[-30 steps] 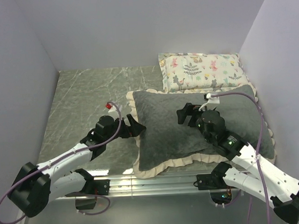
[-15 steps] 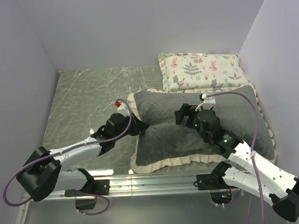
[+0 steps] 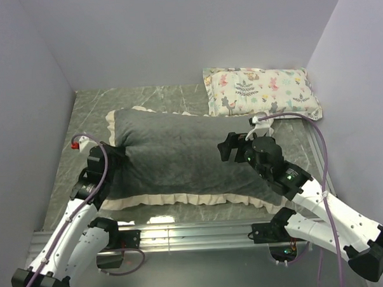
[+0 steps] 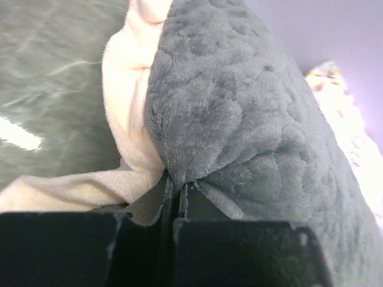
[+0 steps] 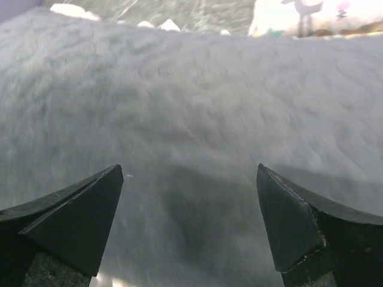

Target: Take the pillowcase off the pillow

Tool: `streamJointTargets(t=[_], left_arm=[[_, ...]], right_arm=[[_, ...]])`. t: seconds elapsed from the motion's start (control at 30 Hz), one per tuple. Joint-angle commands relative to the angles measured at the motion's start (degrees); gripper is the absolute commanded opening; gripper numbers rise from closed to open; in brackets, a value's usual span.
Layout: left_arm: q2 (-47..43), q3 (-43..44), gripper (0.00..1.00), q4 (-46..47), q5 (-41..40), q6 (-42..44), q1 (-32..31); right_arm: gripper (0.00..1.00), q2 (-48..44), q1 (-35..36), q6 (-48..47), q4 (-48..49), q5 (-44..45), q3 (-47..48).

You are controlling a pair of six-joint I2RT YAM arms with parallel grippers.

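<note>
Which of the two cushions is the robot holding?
The big grey frilled pillowcase, pinched by the left gripper; the pastel animal-print pillow lies behind it, ungripped.

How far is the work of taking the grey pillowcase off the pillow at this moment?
Done: nothing finished. No white pillow shows, so it seems to be inside the pillowcase. In hand: the left tool is shut on the pillowcase's left end, and the right tool is open above its right half. Left: drawing the pillowcase fully off.
</note>
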Motion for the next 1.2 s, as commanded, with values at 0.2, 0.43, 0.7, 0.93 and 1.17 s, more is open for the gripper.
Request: streamJointTargets(t=[0.2, 0.43, 0.7, 0.93, 1.17], left_arm=[[4.27, 2.99, 0.01, -0.72, -1.25, 0.13, 0.87], [7.34, 3.26, 0.00, 0.51, -0.10, 0.48, 0.78], [8.14, 3.69, 0.00, 0.86, 1.30, 1.89, 0.87], [9.37, 5.01, 0.00, 0.51, 2.62, 3.03, 0.87], [9.72, 5.54, 0.01, 0.77, 3.32, 3.56, 0.96]], right_arm=[[0.99, -6.72, 5.56, -1.18, -5.99, -1.19, 0.65], [1.00, -8.58, 24.59, 3.90, -5.12, 5.18, -4.43], [1.00, 6.17, 45.71, 19.70, -10.20, 29.87, -5.95], [1.00, 20.42, 49.60, 30.97, -10.57, 32.91, -3.57], [0.96, 25.79, 45.57, 36.44, -9.09, 33.09, -3.92]])
